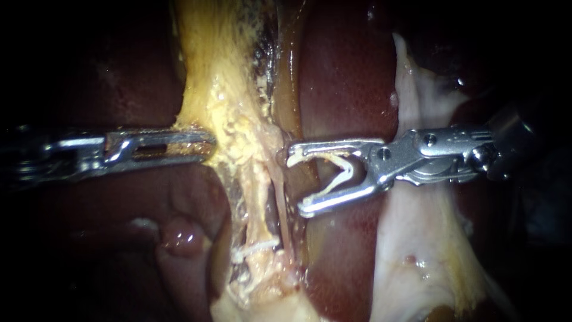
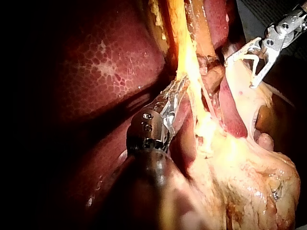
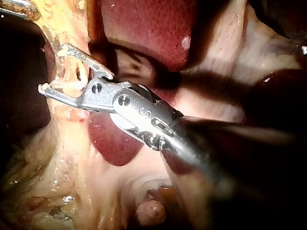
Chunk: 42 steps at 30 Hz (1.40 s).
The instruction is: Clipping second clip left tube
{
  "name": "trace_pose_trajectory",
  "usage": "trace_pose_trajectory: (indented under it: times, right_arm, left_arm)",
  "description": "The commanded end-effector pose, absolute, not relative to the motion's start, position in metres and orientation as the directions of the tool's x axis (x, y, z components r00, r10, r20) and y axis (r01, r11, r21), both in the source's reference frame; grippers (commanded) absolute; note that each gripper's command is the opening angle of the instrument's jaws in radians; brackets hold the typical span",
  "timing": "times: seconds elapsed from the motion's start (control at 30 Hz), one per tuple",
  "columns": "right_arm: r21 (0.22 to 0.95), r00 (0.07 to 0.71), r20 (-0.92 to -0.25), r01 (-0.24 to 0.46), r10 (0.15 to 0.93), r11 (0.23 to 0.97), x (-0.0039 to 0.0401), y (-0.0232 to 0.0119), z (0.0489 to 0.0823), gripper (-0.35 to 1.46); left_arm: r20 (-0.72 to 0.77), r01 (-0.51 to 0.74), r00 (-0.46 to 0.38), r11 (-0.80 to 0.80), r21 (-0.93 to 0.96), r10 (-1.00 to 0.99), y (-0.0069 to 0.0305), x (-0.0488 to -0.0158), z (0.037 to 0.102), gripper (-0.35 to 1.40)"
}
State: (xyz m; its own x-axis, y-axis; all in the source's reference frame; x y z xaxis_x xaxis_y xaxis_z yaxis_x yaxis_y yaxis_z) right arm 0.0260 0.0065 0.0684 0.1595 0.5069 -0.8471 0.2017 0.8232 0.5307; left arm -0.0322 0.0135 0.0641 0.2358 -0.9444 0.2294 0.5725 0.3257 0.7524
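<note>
The right instrument (image 1: 296,179) comes in from the right with its jaws spread wide. An open white clip (image 1: 348,173) sits between them, one leg along each jaw, so both jaws bear on it. The clip's mouth faces the endoscope view's left and its bend faces back toward the shaft. Its long axis lies roughly level, across the line of the tube (image 1: 269,203), which runs up and down the view. The jaw tips stand just beside the tube's right edge. In the endoscope view the tube is not between them, and the right wrist view does not settle it either way.

The left instrument (image 1: 210,143) reaches in level from the left. Its jaws lie close together and pinch the edge of the yellow tissue (image 1: 226,89), which flares out toward them at that spot. The left wrist view also shows these jaws on the yellow strand.

Lower on the same strand, well below both instruments, a lower clip (image 1: 256,245) lies white across the tube.

Behind it all is the dark red liver (image 1: 345,71) – smooth and wet – with a pale fold (image 1: 411,238) under the right instrument. Beyond the tissue the view is black.
</note>
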Motion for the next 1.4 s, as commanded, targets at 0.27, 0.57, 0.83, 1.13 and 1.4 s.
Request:
trace_pose_trajectory:
  times: [0.27, 0.57, 0.83, 1.13, 1.4]
  right_arm:
    - [0.530, 0.160, -0.847, 0.202, 0.506, 0.823, 0.0260, 0.0064, 0.0683, 0.53]
    - [0.577, 0.175, -0.817, 0.208, 0.550, 0.790, 0.0262, 0.0049, 0.0685, 0.53]
    - [0.641, 0.253, -0.765, 0.205, 0.593, 0.740, 0.0275, 0.0029, 0.0696, 0.50]
    - [0.678, 0.333, -0.724, 0.181, 0.605, 0.712, 0.0298, 0.0006, 0.0735, 0.49]
    - [0.690, 0.358, -0.708, 0.163, 0.609, 0.705, 0.0311, 0.0002, 0.0758, 0.49]
  left_arm:
    - [0.229, 0.573, 0.236, 0.325, 0.752, -0.945, 0.0136, -0.0322, 0.0639, -0.35]
    - [0.228, 0.574, 0.222, 0.316, 0.756, -0.948, 0.0157, -0.0302, 0.0610, -0.35]
    - [0.248, 0.575, 0.183, 0.308, 0.758, -0.951, 0.0174, -0.0284, 0.0581, -0.35]
    - [0.253, 0.575, 0.179, 0.310, 0.757, -0.951, 0.0171, -0.0287, 0.0572, -0.35]
    - [0.257, 0.574, 0.181, 0.315, 0.756, -0.949, 0.0169, -0.0287, 0.0570, -0.35]
